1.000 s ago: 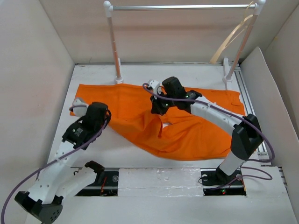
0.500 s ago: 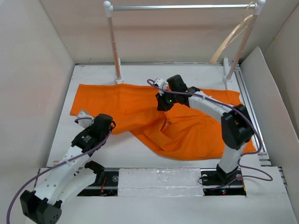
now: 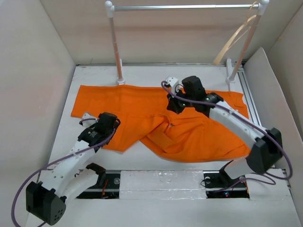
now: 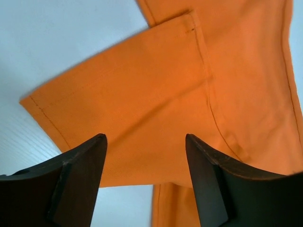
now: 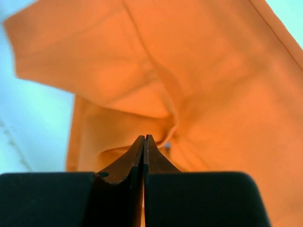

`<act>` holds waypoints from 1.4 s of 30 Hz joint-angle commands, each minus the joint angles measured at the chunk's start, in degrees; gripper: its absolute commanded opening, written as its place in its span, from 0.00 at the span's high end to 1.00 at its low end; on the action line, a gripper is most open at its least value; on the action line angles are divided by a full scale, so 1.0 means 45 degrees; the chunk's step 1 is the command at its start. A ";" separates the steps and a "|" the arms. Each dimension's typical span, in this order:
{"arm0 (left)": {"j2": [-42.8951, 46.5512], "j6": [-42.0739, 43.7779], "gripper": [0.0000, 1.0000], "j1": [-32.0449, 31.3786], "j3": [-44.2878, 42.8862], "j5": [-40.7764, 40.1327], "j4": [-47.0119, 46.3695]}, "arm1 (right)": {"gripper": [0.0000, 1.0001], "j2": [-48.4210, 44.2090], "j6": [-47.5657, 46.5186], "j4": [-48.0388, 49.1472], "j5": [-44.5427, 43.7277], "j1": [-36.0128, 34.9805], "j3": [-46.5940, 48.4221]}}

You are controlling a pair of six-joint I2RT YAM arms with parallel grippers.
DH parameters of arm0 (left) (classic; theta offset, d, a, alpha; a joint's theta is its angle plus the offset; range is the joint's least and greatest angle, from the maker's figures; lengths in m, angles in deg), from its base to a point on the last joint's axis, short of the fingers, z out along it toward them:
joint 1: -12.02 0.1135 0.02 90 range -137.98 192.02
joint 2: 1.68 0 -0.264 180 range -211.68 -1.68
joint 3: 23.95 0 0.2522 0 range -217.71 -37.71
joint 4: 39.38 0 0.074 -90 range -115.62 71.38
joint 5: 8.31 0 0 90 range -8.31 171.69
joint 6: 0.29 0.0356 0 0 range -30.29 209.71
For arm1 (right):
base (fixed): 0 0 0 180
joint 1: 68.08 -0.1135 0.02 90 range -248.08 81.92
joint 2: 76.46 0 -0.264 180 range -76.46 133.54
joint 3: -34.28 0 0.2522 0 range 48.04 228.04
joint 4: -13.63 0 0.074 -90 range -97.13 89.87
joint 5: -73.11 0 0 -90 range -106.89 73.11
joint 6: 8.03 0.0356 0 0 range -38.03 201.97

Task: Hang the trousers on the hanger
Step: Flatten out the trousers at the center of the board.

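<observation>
Shows the trousers (image 3: 132,106) spread across the white worktop (image 3: 94,75), orange cloth rucked into folds along the near edge. Finds the left gripper (image 4: 147,156) wide apart, grasping nothing, poised just above a hemmed leg end. Finds the right gripper (image 5: 144,138) closed tight, holding nothing, well above a puckered fold near the garment's middle. Places the hanger (image 3: 234,40), pale beige, off the worktop, hooked at the right end of the rack's silver bar (image 3: 184,7), well apart from the cloth.
</observation>
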 commanded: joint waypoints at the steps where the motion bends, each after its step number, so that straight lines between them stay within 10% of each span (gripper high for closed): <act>1: -0.0674 -0.0982 0.38 0.1270 0.0795 0.0935 -0.0851 | 1.00 -0.1672 -0.0073 0.0165 -0.0038 -0.0671 -0.1461; 8: -0.0597 -0.0006 0.41 0.5415 0.2168 0.4325 -0.0769 | 0.89 -0.6161 0.0999 0.0029 -0.0468 -0.1102 -0.4429; 34: -0.3818 -0.0239 0.47 0.4716 0.0581 0.4672 0.1002 | 0.82 -0.6951 0.0650 -0.0401 0.0587 0.0479 -0.2874; 42: -0.8106 0.0637 0.49 0.5551 -0.1247 0.3014 -0.0210 | 0.82 -0.6306 0.0396 0.0029 0.1700 0.0598 -0.3382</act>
